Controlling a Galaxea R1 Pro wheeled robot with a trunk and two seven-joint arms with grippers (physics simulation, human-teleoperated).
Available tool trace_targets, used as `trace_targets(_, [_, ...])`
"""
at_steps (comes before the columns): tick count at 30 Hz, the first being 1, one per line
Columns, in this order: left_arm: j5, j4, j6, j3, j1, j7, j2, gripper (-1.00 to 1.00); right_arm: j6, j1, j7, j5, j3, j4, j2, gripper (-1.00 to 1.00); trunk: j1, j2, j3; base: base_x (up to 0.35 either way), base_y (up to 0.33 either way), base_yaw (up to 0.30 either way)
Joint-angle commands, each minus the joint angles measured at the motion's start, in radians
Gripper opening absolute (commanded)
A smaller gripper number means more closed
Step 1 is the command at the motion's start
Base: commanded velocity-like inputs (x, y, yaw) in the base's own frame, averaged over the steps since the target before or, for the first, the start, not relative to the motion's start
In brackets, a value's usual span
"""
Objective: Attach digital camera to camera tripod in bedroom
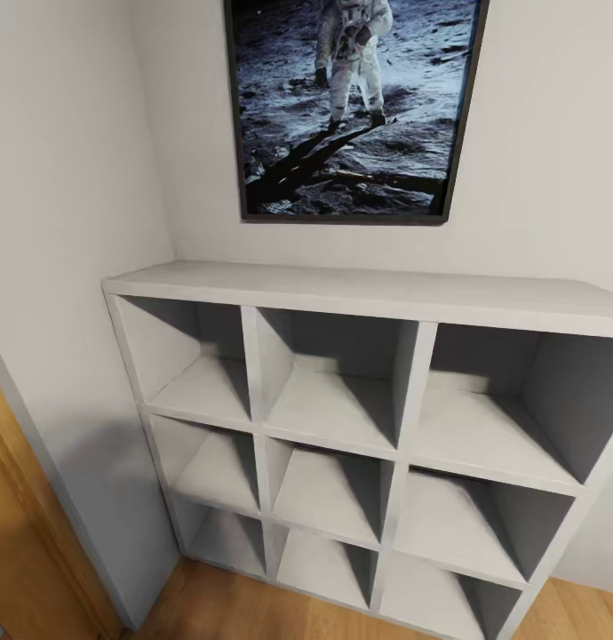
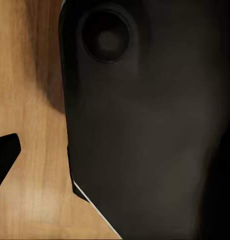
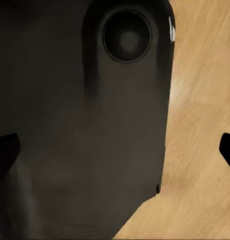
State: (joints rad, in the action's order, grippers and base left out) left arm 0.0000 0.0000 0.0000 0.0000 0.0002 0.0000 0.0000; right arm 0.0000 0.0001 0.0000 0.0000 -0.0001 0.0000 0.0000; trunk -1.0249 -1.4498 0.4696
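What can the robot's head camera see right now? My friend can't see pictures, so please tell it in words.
A white shelf unit with open square cubbies stands against a white wall, seen from above. Above it hangs a dark-framed picture of an astronaut walking on the moon. A strip of light wood floor runs below the shelf, and a wooden door edge shows at the lower left.

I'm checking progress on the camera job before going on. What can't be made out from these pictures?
- Head view: the white cube shelf is cut off by the right and bottom edges, and the moon poster by the top edge.
- Both wrist views: a dark robot body part blocks most of the wood floor; whether either pincer is open or shut cannot be told.
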Motion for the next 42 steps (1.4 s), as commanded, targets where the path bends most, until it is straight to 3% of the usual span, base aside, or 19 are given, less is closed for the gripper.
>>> trace_targets(1, [0.006,-0.006,-0.006,0.006,0.000,-0.006,-0.006,1.00,-0.006,0.000,0.002,0.002,-0.001,-0.004,-0.006,1.00,0.000,0.000,0.000,0.000,0.000,0.000])
trace_targets(5, [0.023,-0.026,-0.022,0.015,0.001,-0.008,-0.013,1.00,-0.013,0.000,-0.002,0.005,0.003,-0.002,-0.005,1.00,0.000,0.000,0.000,0.000,0.000,0.000])
trace_targets(10, [0.008,-0.033,-0.035,0.007,0.002,-0.008,-0.018,1.00,-0.005,0.000,-0.004,0.006,0.004,-0.002,-0.006,1.00,0.000,0.000,0.000,0.000,0.000,0.000])
trace_targets(29, [0.008,-0.035,-0.038,0.006,0.002,-0.007,-0.018,1.00,-0.033,0.000,-0.005,0.000,-0.004,-0.002,-0.003,1.00,0.000,0.000,0.000,0.000,0.000,-0.040])
trace_targets(42, [0.068,-0.034,-0.038,0.018,0.002,-0.007,-0.015,1.00,-0.038,0.000,-0.005,-0.003,-0.006,-0.002,-0.003,1.00,0.000,0.000,0.000,0.000,0.000,-0.275])
